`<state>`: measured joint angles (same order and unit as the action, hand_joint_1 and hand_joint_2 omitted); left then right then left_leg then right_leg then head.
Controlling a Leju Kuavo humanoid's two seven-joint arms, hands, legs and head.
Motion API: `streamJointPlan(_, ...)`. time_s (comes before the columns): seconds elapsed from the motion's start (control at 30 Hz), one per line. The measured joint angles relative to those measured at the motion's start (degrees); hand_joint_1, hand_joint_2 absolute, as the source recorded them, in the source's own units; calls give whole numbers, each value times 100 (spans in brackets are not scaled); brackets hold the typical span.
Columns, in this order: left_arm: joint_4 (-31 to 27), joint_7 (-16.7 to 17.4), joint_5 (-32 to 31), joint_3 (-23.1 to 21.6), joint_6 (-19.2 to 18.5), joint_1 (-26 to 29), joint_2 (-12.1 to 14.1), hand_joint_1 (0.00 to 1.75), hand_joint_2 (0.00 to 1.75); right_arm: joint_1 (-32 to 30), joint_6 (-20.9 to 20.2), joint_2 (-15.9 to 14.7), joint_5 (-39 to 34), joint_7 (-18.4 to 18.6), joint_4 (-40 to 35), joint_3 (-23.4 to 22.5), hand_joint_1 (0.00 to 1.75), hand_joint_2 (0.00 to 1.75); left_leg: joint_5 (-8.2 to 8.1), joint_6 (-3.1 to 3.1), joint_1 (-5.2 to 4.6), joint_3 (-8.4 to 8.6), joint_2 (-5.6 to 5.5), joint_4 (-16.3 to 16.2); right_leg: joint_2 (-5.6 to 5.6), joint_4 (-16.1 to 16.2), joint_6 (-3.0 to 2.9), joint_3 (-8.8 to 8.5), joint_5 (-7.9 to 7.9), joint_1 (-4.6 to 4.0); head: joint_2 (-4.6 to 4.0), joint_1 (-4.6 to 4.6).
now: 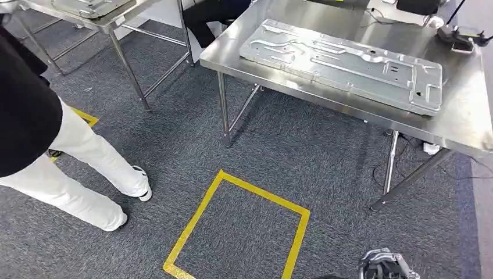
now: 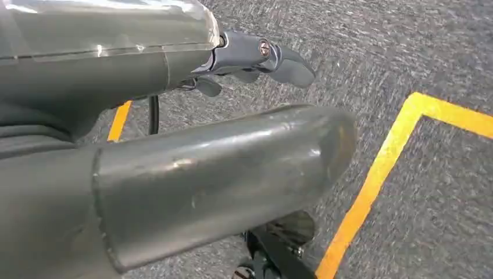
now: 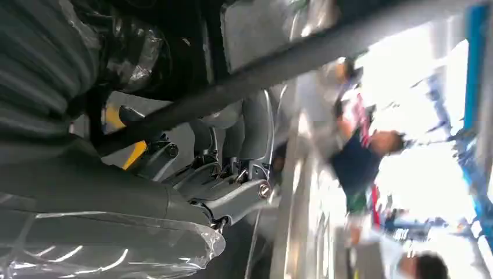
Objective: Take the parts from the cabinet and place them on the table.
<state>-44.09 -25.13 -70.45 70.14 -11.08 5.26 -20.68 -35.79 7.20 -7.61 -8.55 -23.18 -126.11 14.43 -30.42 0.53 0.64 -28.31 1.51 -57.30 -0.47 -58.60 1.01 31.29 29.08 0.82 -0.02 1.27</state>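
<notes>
Mid-task: stamped metal panel (image 1: 343, 64) already on steel table (image 1: 465, 116). Left hand (image 2: 221, 168) empty, fingers loosely apart; right hand (image 3: 232, 192) grip unclear. Next: part onto table if one is held, else back to cabinet.

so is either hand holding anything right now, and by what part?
Left hand holds nothing, fingers loose over the carpet. Right hand: grip unclear, can't tell whether it holds anything. The metal panel lies on the table.

Yellow tape square (image 1: 238, 229) on carpet, person (image 1: 64, 163) standing nr it.
</notes>
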Motion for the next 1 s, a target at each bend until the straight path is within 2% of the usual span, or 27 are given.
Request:
streamJointPlan(0.03,-24,15,-31,-18,-22,12,0,0,0,-9,333,22,447,193,0,-18,175,175,-10,-38,7,21,8,19,18,-4,-36,-5,23,-20,2,0)
streamJointPlan(0.07,-69,30,-65,-37,-43,21,0,0,0,-12,812,95,1088,462,-2,-26,175,175,-34,-78,8,50,17,28,34,26,-77,-27,20,-1,0,0)
streamJointPlan(0.1,-111,37,-100,-59,-65,37,7,0,0,-7,1094,129,1447,647,-11,-28,175,175,-77,-102,38,81,80,-55,40,88,-124,-115,3,43,0,5)
streamJointPlan(0.13,-149,44,-124,-66,-98,47,7,0,0,50,1425,168,1803,901,-11,-22,175,175,-212,-109,11,-63,0,-337,32,110,-163,-166,26,44,2,4)
streamJointPlan(0.2,-190,48,-304,-55,-149,61,9,0,0,288,2059,168,2500,1445,29,-11,175,175,-578,-126,14,-605,-78,-1273,40,107,-221,-204,77,33,0,15)
streamJointPlan(0.23,-199,33,-409,-35,-162,69,11,0,0,408,2294,166,2788,1664,59,-13,175,175,-688,-132,13,-883,-99,-1695,51,107,-226,-238,115,21,0,15)
streamJointPlan(0.27,-219,-5,-523,5,-173,75,15,0,0,549,2495,166,3033,1856,101,-20,175,175,-628,-132,13,-1095,-102,-1919,77,106,-229,-292,159,8,0,15)
streamJointPlan(0.3,-232,-35,-625,46,-186,78,17,0,0,669,2534,166,3201,1976,140,-26,175,175,-405,-117,12,-1134,-102,-1799,103,106,-226,-358,209,-1,2,15)
streamJointPlan(0.33,-238,-52,-714,89,-197,86,17,0,0,770,2562,166,3355,2056,181,-50,175,175,-86,-92,7,-1047,-102,-1452,126,106,-221,-439,264,-5,0,15)
streamJointPlan(0.37,-243,-59,-761,120,-201,95,20,0,0,865,2569,166,3446,2085,214,-74,175,175,292,-50,-2,-869,-104,-931,139,107,-211,-532,328,-11,0,15)
streamJointPlan(0.4,-253,-72,-785,155,-203,94,22,0,0,923,2571,166,3485,2100,247,-81,175,175,577,8,-23,-728,-112,-436,141,107,-197,-613,393,-16,0,15)
streamJointPlan(0.43,-262,-83,-820,193,-214,93,35,0,0,967,2576,168,3504,2104,287,-98,175,175,442,67,-78,-679,-131,-418,137,121,-157,-624,443,-36,0,4)
streamJointPlan(0.47,-275,-109,-828,219,-214,94,35,0,0,1022,2580,168,3519,2111,304,-109,175,175,399,91,-82,-595,-119,-260,163,115,-111,-624,470,-33,0,24)
streamJointPlan(0.5,-282,-127,-901,230,-218,92,35,0,0,1046,2573,166,3563,2128,328,-114,175,175,381,108,-101,-605,-117,-264,138,174,-84,-642,480,-13,0,11)
streamJointPlan(0.53,-288,-153,-983,243,-225,97,35,0,0,1099,2525,166,3700,2194,363,-122,175,175,366,146,-100,-590,-128,-200,136,135,-44,-684,409,-17,2,20)
streamJointPlan(0.57,-297,-177,-1080,276,-247,97,35,0,0,1201,2440,166,3855,2279,396,-138,175,175,358,181,-63,-487,-140,-136,141,113,-4,-707,351,-30,0,15)
streamJointPlan(0.6,-317,-234,-1218,321,-291,99,35,0,0,1346,2321,164,3988,2380,440,-166,175,175,360,203,-30,-362,-135,-19,120,-32,6,-672,352,-8,2,26)
streamJointPlan(0.63,-337,-282,-1347,370,-324,95,35,0,0,1509,2186,164,4167,2463,514,-195,175,175,338,239,-26,-278,-115,20,94,-302,29,-540,355,-10,0,9)
streamJointPlan(0.67,-363,-339,-1482,429,-348,72,37,0,0,1688,2037,160,4270,2548,575,-243,175,175,310,267,-25,-231,-107,36,91,-661,72,-300,453,-3,0,13)
streamJointPlan(0.73,-380,-440,-1751,571,-387,17,37,0,0,1998,1790,153,4398,2699,744,-321,175,175,218,263,-25,-164,-107,36,83,-1372,141,284,847,28,2,11)
streamJointPlan(0.77,-380,-479,-1838,644,-398,4,37,0,0,2139,1697,149,4485,2753,826,-351,175,175,174,255,-25,-115,-112,35,80,-1509,133,476,917,42,0,4)
streamJointPlan(0.8,-380,-494,-1884,702,-398,-1,37,0,0,2313,1594,146,4619,2830,938,-376,175,175,120,239,-20,-43,-116,35,78,-1445,157,568,834,58,2,11)
streamJointPlan(0.83,-380,-511,-1912,747,-395,-11,37,0,0,2515,1447,129,4724,2923,1044,-411,175,175,58,214,-10,47,-115,34,73,-1188,145,561,622,70,0,6)
streamJointPlan(0.9,-380,-518,-1928,778,-376,-34,46,0,0,2845,1238,79,4761,3046,1205,-448,175,175,-74,163,1,220,-110,33,39,-351,168,408,-122,103,2,4)
streamJointPlan(0.93,-380,-518,-1936,800,-371,-36,59,0,0,2939,1199,50,4761,3072,1287,-463,175,175,-135,132,2,257,-110,30,11,-196,148,408,-388,100,0,6)
streamJointPlan(0.97,-380,-520,-1941,826,-369,-70,68,0,0,3047,1170,48,4761,3099,1362,-468,175,175,-169,86,-5,295,-134,8,-32,-125,93,470,-194,28,0,-2)
streamJointPlan(1.0,-380,-520,-1941,835,-365,-85,72,0,0,3097,1157,37,4763,3110,1399,-479,175,175,-223,23,-3,283,-127,25,-21,-194,4,436,-248,1,0,0)
